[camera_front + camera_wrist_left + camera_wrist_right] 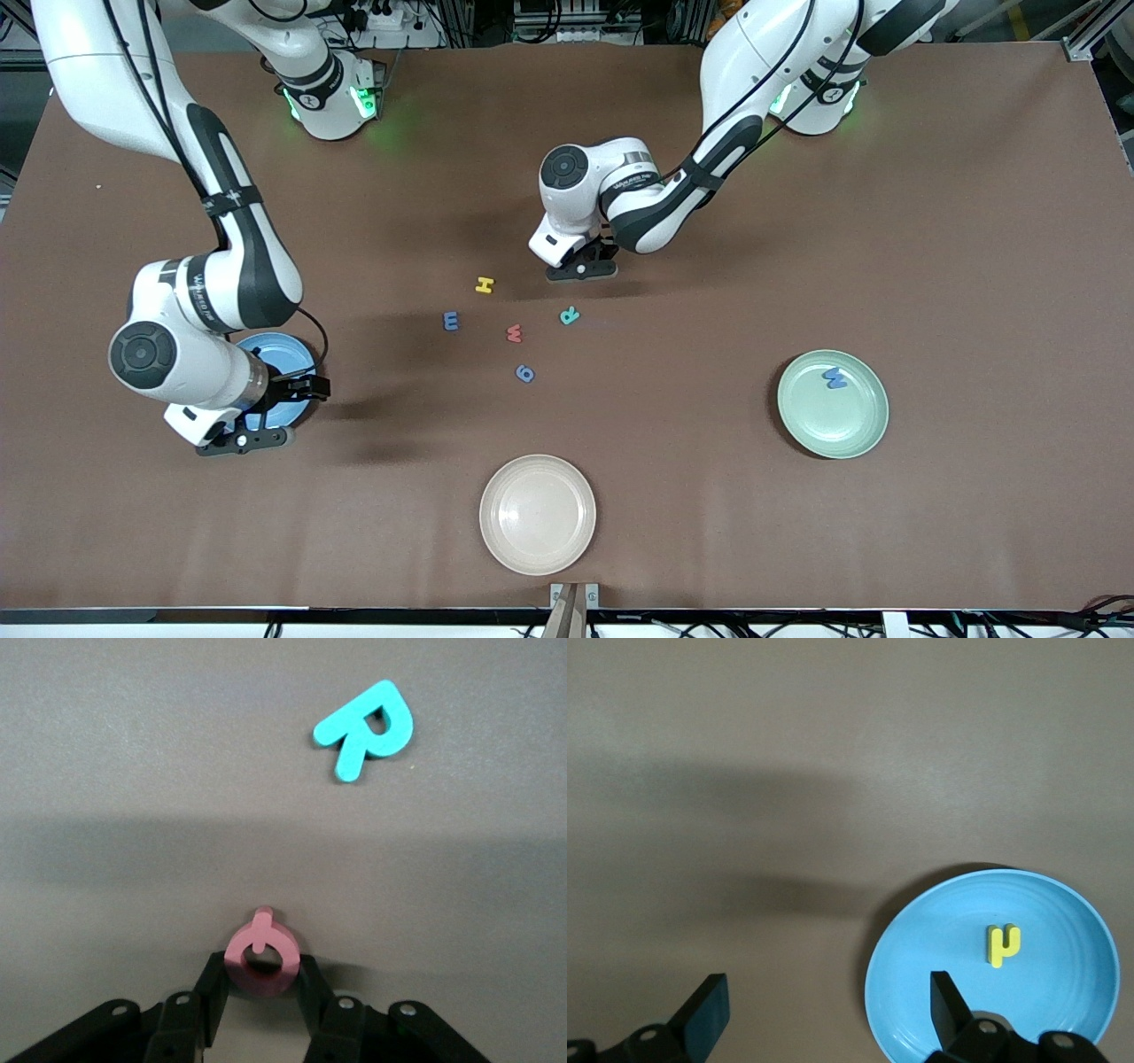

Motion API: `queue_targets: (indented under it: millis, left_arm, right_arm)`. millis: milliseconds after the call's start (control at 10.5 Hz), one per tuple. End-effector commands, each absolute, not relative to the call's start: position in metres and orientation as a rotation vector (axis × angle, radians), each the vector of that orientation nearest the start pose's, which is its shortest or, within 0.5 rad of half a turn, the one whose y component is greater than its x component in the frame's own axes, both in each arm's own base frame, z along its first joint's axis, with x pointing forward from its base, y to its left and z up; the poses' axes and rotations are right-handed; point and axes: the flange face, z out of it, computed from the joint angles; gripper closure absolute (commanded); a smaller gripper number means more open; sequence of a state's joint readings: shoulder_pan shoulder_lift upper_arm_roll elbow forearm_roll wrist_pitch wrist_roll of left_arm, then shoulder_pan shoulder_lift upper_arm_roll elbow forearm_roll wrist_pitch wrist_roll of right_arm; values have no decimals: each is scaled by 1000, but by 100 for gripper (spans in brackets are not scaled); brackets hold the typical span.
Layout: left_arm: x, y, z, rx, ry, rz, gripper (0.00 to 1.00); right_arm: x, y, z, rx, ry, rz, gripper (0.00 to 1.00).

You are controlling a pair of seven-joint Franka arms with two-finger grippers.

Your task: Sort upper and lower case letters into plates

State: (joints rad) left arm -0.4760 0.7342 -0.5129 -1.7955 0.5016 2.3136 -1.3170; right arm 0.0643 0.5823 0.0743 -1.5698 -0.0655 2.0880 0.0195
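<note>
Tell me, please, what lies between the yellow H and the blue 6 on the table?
The red letter lies between the yellow H and the blue 6, as the front view shows.

A round, shallow beige plate (pixel 537 514) sat on the brown table covering (pixel 957 221), near the edge closest to the front camera, about midway between the two ends of the table. Plate looked bare inside. A small metal bracket (pixel 574 595) stuck up at that table edge, just beside the plate.
</note>
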Motion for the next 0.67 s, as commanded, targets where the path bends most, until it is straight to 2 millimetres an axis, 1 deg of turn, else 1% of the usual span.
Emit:
queue_targets:
  millis: [0, 95, 191, 286, 382, 477, 573]
  left_arm:
    - [384, -514, 186, -3059, -131, -29, 100]
    - [398, -510, 205, -3074, -165, -72, 100]
    - [414, -505, 233, -3093, -180, -136, 100]
    - [443, -485, 261, -3106, -236, -201, 100]
    - [467, -468, 285, -3117, -253, -251, 100]
    - [494, -447, 305, -3123, -293, -296, 100]
    - [523, -419, 320, -3127, -305, -323, 100]
  right_arm:
    - [677, 107, 298, -3164, -161, 130, 0]
    - [674, 126, 295, -3166, -184, 134, 0]
    - [673, 134, 295, -3168, -140, 126, 0]
    - [670, 153, 294, -3171, -113, 120, 0]
    - [664, 180, 286, -3176, -98, 124, 0]
    - [656, 211, 284, -3180, -69, 114, 0]
    - [647, 241, 281, -3179, -31, 95, 0]
